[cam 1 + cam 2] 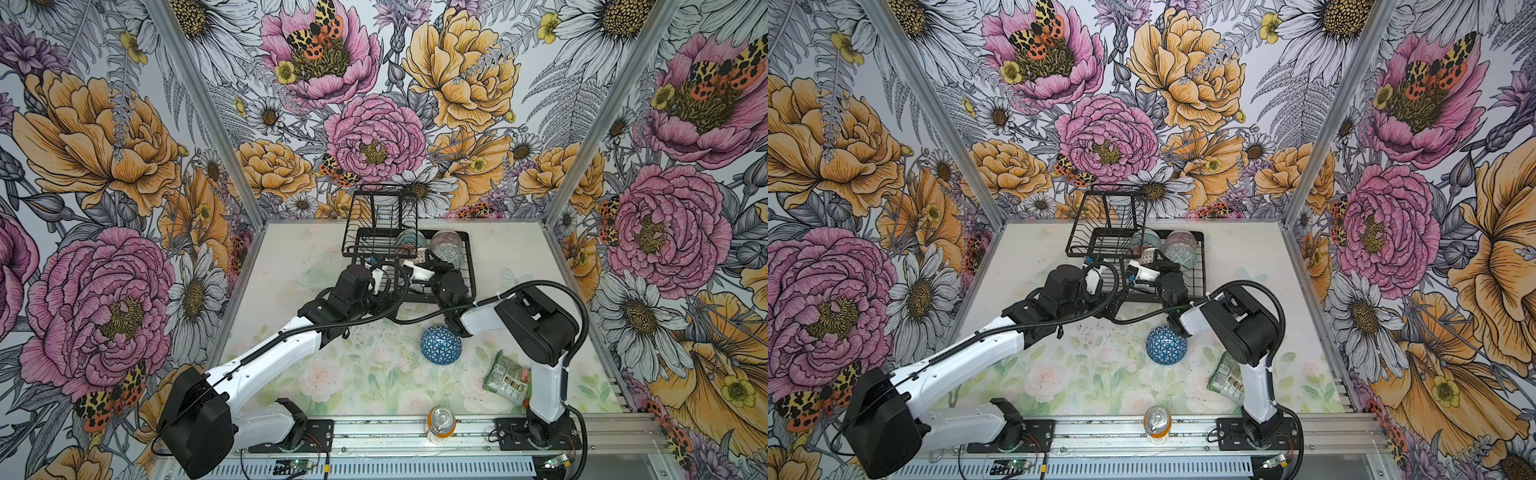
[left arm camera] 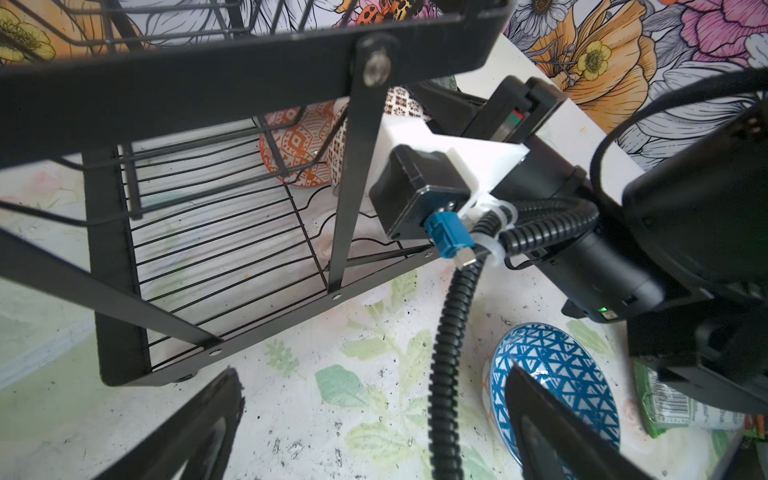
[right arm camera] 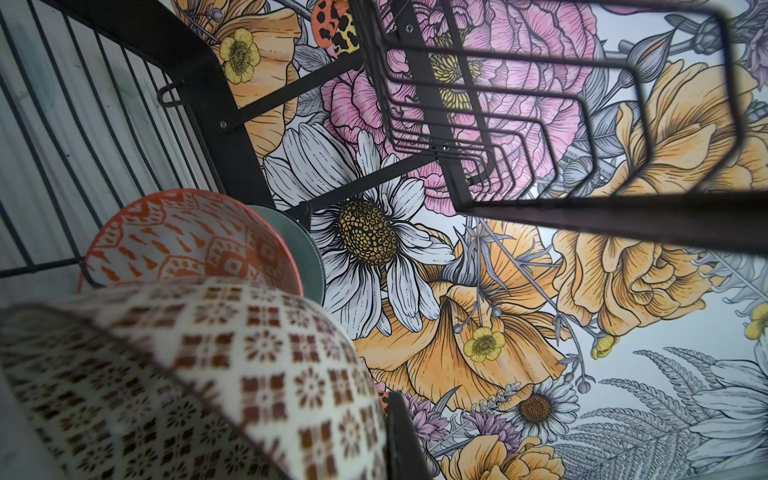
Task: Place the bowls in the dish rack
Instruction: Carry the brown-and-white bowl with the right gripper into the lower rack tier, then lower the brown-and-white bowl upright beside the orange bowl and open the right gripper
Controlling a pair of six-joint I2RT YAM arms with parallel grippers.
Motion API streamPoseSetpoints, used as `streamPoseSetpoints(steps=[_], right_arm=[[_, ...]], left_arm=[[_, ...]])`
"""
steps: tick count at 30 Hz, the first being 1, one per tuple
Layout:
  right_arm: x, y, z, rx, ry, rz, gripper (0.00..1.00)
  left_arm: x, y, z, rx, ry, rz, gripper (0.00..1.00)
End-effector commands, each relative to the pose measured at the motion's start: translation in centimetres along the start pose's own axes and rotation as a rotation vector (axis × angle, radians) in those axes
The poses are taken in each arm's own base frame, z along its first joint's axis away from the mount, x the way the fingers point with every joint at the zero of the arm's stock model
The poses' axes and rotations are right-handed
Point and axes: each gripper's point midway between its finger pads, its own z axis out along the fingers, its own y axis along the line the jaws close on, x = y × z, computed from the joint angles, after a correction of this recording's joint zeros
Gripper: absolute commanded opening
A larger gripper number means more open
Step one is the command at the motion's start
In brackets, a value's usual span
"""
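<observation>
Left of centre, your left pincer (image 2: pixel 374 370) stands spread and empty before the black wire dish rack (image 2: pixel 116 270). Centre, your right pincer (image 1: pixel 422 264) is clamped on the glossy lattice bowl (image 3: pixel 208 374) inside the lower tier, beside the orange bowl (image 3: pixel 187 241). The blue-triangle bowl (image 1: pixel 441 345) sits mouth-up on the worktop (image 1: pixel 353 374), lower right of the free pincer; round, so no axis matters.

Black wire dish rack (image 2: pixel 208 79). Dark brown squares and rosettes on white: lattice bowl (image 3: pixel 249 374). Orange-on-white geometric bowl (image 3: pixel 187 241). Blue triangle bowl (image 1: pixel 441 345), white lines. Pink striped bowl (image 1: pixel 446 240). Grey-green maze bowl (image 1: pixel 454 257). Green snack packet (image 1: pixel 508 376). Silver-topped, orange-sided drink can (image 1: pixel 440 424). Pale roses and green leaves on tabletop (image 1: pixel 365 374). Pink and orange blooms, white daisies on walls (image 1: pixel 361 137).
</observation>
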Motion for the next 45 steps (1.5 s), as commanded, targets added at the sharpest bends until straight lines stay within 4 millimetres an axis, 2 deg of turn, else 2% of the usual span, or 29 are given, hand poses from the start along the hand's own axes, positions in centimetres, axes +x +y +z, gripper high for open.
streamPoseSetpoints(steps=[1,9,16,41,45], right_arm=[[-1.2,-2.8,1.0,0.103,-0.051,0.098,0.0],[-1.0,-1.3,2.0,0.069,-0.059,0.116,0.0],[-0.8,0.7,2.2,0.005,-0.063,0.131,0.0],[-0.5,5.7,2.5,-0.093,-0.049,0.115,0.0],[-0.4,6.2,2.4,-0.108,-0.053,0.111,0.07]], left_arm=[[-0.7,-0.1,-0.6,0.021,-0.034,-0.022,0.99],[-0.4,-0.1,-0.5,0.023,-0.028,-0.027,0.99],[-0.5,0.0,-0.5,0.021,-0.031,-0.026,0.99],[-0.1,0.2,-0.7,0.02,-0.028,-0.033,0.99],[-0.2,0.1,-0.7,0.022,-0.028,-0.034,0.99]])
